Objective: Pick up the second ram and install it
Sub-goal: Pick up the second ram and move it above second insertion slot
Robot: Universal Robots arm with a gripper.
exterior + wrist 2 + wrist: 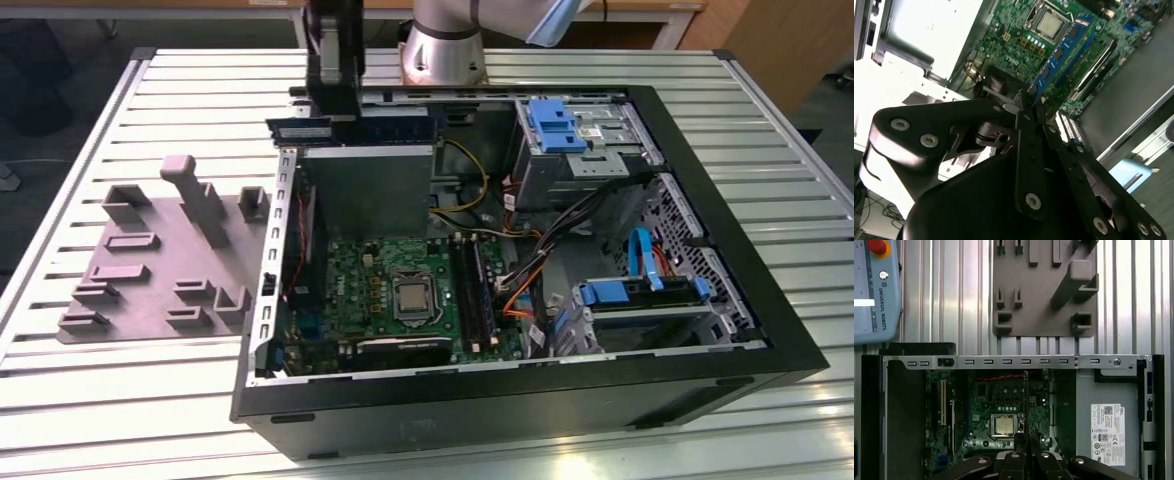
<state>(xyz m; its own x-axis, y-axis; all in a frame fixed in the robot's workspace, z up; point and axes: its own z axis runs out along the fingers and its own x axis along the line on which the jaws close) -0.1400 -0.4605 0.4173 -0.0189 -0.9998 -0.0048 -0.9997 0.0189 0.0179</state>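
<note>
Slats of the counter carry a grey fixture block near the edge at the exterior view's left, with its pockets bare.

Just beside it, moving toward the exterior view's right, stands the open computer case. Over the case's far wall hangs the tool, with its fingers closed on the second ram. The stick is held clear of the case and touches nothing else. It lies level, and its long axis runs from the exterior view's left to its right.

In the first wrist view the same stick shows edge-on as a thin line coming out from between the closed fingers, with the motherboard beneath it.

Further right and nearer the counter's front edge, the motherboard's processor socket sits just beside the memory slots. These slots run from far to near, so by my reading the held stick lies crosswise to them. It is also well apart from them, back toward the counter's far edge.

In the second wrist view a blue stick sits seated in one slot, and a dark slot alongside it looks free.
</note>
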